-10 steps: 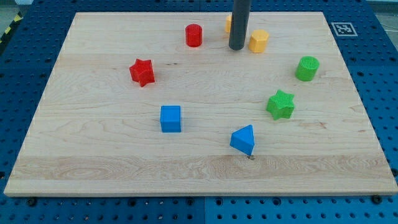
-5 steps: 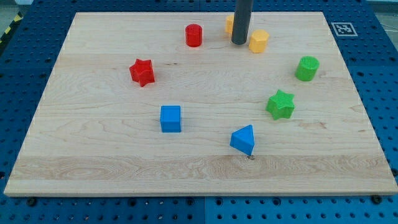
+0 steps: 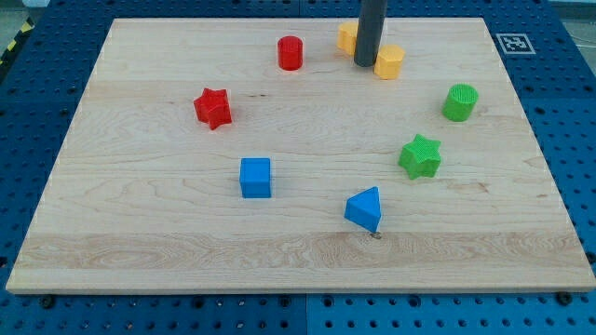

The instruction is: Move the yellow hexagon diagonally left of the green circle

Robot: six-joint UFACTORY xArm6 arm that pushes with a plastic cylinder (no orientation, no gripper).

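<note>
The yellow hexagon (image 3: 390, 61) lies near the view's top, right of centre. My tip (image 3: 367, 63) stands right against its left side, touching or nearly so. The green circle (image 3: 460, 102) sits to the right and a little lower than the hexagon. A second yellow block (image 3: 347, 37) is partly hidden behind the rod, up and left of my tip; its shape cannot be made out.
A red cylinder (image 3: 291, 53) is left of the rod. A red star (image 3: 213, 108) is at the left, a blue cube (image 3: 255, 178) at centre, a blue triangle (image 3: 364, 209) lower right of it, and a green star (image 3: 420, 156) below the green circle.
My tip has moved up and to the right, closing on the yellow hexagon's left side. The hexagon has barely shifted. The second yellow block shows more on the rod's left.
</note>
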